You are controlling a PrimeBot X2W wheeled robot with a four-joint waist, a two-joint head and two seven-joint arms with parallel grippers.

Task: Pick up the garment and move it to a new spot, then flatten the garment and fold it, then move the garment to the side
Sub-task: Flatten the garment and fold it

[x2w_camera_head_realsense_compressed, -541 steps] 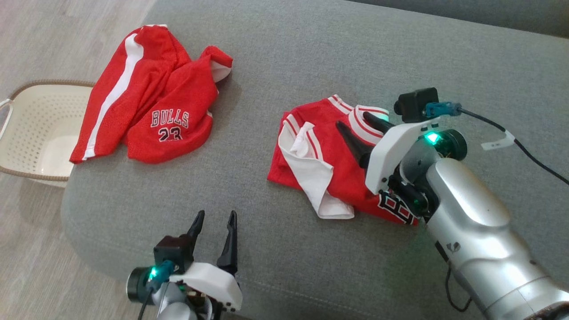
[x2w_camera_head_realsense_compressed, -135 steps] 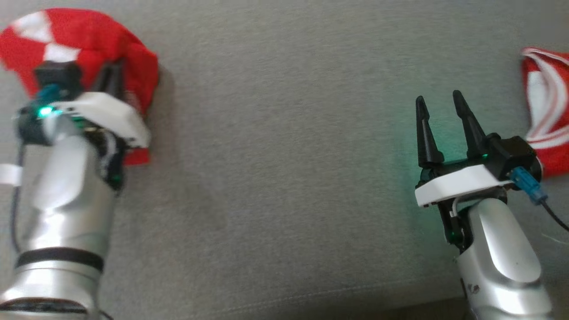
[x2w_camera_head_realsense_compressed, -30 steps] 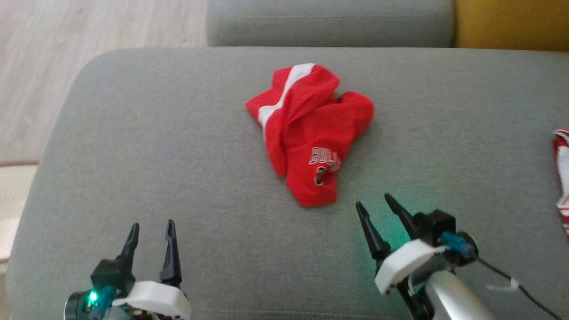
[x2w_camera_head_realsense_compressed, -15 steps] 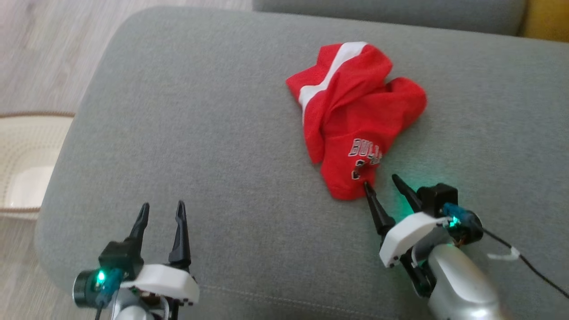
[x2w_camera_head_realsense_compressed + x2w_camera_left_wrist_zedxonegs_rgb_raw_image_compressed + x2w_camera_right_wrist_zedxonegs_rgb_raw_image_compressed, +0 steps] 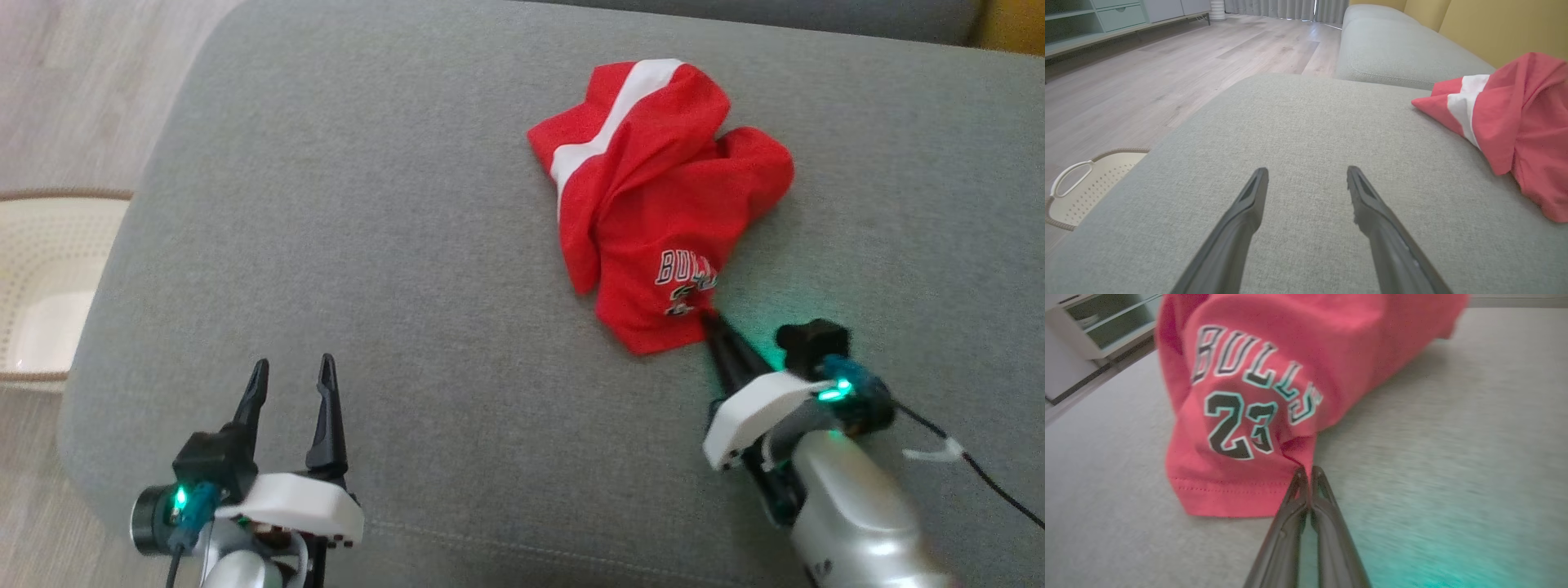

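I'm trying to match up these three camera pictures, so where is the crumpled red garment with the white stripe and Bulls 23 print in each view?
Head view: crumpled red garment, right of centre, in the upper half.
Left wrist view: garment at the right edge, white stripe showing.
Right wrist view: garment across the upper left and centre, print facing the camera.
Shared landmark: the grey fabric sofa cushion it lies on.

Garment [image 5: 653, 204] on sofa [image 5: 367, 245], basket [image 5: 49, 245] left
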